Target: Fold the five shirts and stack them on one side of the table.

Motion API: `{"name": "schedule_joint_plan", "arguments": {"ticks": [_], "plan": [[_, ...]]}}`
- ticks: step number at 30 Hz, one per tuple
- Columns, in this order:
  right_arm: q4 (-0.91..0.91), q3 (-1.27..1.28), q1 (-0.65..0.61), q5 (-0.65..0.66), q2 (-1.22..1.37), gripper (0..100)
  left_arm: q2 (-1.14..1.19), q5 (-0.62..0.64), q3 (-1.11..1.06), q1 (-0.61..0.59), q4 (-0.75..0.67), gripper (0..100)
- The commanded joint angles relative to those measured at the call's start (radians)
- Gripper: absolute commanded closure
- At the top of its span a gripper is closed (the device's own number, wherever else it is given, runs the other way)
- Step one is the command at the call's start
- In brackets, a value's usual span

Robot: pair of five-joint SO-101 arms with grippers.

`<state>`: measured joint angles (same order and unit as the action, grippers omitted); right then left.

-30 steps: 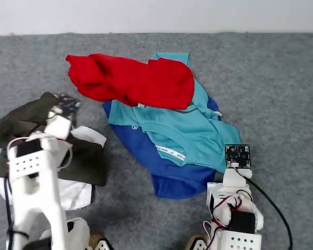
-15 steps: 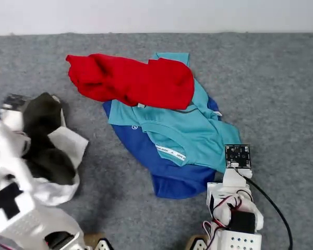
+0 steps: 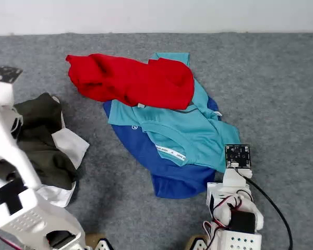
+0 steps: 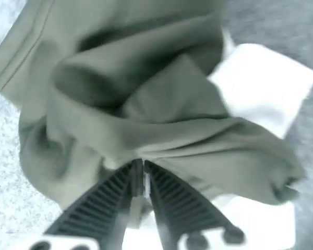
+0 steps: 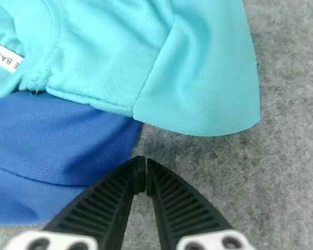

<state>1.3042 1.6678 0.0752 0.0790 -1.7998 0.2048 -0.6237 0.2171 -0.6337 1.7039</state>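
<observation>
A dark olive shirt point(image 3: 41, 140) lies bunched on a white shirt point(image 3: 70, 143) at the table's left. My left gripper point(image 4: 141, 174) is shut on a fold of the olive shirt point(image 4: 146, 104), with the white shirt point(image 4: 266, 83) showing beside it. My left arm point(image 3: 5, 151) stands over that pile. In the middle, a red shirt point(image 3: 130, 80) is crumpled on a teal shirt point(image 3: 193, 130), which lies on a blue shirt point(image 3: 172, 177). My right gripper point(image 5: 141, 174) is shut and holds nothing, just off the teal shirt's sleeve point(image 5: 198, 78) and the blue shirt's edge point(image 5: 57, 146).
Grey carpet point(image 3: 281, 88) covers the table, with open room on the right and along the back. A white wall point(image 3: 156, 15) borders the far edge. My right arm point(image 3: 235, 203) stands at the front, right of the blue shirt.
My left arm has swung left and back across the pile, dragging the olive shirt into a bunch and uncovering more of the white shirt. The right arm has kept still.
</observation>
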Motion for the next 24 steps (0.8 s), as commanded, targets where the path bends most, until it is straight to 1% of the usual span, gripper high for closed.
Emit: {"name": "schedule_joint_plan", "arguments": {"ticks": [1, 3, 6, 9, 11, 15, 17, 20, 24], "plan": [[0.002, 0.015, 0.001, -0.011, -0.007, 98.7, -0.025, 0.018, 0.068, 0.068, 0.051, 98], [0.002, 0.015, 0.001, -0.011, -0.007, 98.7, -0.057, 0.04, 0.061, 0.115, 0.051, 96], [0.002, 0.015, 0.001, -0.011, -0.007, 98.7, -0.13, 0.046, -0.001, 0.215, 0.051, 87], [0.002, 0.015, 0.001, -0.011, -0.007, 98.7, -0.219, 0.112, -0.071, 0.341, 0.049, 80], [0.002, 0.015, 0.001, -0.011, -0.007, 98.7, -0.256, 0.167, -0.09, 0.431, 0.046, 77], [0.002, 0.015, 0.001, -0.011, -0.007, 98.7, -0.249, 0.296, -0.093, 0.577, -0.04, 77], [0.002, 0.015, 0.001, -0.011, -0.007, 98.7, -0.219, 0.339, -0.093, 0.637, -0.097, 77], [0.002, 0.015, 0.001, -0.011, -0.007, 98.7, -0.157, 0.373, -0.09, 0.715, -0.161, 77], [0.002, 0.015, 0.001, -0.011, -0.007, 98.7, -0.086, 0.394, -0.09, 0.787, -0.261, 76]]}}
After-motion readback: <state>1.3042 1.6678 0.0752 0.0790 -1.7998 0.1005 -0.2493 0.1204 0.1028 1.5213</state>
